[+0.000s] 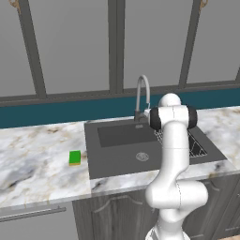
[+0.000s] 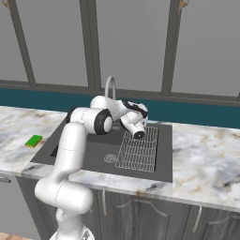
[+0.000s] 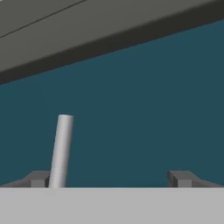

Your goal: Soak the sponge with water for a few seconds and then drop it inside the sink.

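Pincer (image 3: pixel 112 178) spread wide, holding nothing; in the hand view its tips frame a teal backsplash (image 3: pixel 144 100) and a grey faucet lever (image 3: pixel 61 148) near one tip. The right base view places the hand above the sink (image 2: pixel 93 152) and wire rack (image 2: pixel 138 150). Sponge (image 1: pixel 74 157) lies flat on the marble tabletop (image 1: pixel 37 159), left of the basin, well apart from the pincer. Gooseneck faucet (image 1: pixel 142 93) behind; cabinets (image 1: pixel 70 42) above.

Both base views overlook the sink (image 1: pixel 117 164); hand view faces wall.
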Available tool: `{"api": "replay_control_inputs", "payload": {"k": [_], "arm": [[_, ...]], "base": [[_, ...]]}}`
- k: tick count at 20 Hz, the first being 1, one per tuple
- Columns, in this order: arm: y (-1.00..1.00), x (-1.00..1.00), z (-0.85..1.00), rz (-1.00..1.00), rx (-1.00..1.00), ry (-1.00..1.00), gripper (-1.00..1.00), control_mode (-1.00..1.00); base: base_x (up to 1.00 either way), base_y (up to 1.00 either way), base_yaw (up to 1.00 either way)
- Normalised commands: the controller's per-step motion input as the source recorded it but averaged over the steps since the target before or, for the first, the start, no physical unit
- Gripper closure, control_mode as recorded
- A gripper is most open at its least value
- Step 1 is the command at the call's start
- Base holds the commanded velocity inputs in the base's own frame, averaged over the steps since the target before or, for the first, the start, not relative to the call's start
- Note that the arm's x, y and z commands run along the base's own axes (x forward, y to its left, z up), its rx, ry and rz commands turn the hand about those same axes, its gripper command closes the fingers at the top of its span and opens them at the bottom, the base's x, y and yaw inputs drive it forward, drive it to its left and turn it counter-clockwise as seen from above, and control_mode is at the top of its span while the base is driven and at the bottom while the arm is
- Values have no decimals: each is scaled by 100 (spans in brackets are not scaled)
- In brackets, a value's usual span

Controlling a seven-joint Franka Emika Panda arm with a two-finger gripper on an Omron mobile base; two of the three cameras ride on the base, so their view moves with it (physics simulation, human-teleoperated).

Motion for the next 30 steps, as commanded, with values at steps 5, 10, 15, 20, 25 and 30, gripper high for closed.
{"api": "replay_control_inputs", "payload": {"k": [5,10,15,20,25,30], "arm": [[-60,0,0,-2,2,2,-100,-100],[-55,0,-4,-4,2,7,-100,-100],[-55,0,-14,-5,1,10,-100,-100],[-55,0,-25,-5,0,11,-100,-100],[-55,0,-29,-5,0,8,-100,-100],[-38,-5,-7,-1,1,2,-100,-100]], "base": [[0,0,0],[0,0,0],[0,0,0],[0,0,0],[0,0,0],[0,0,0]]}}
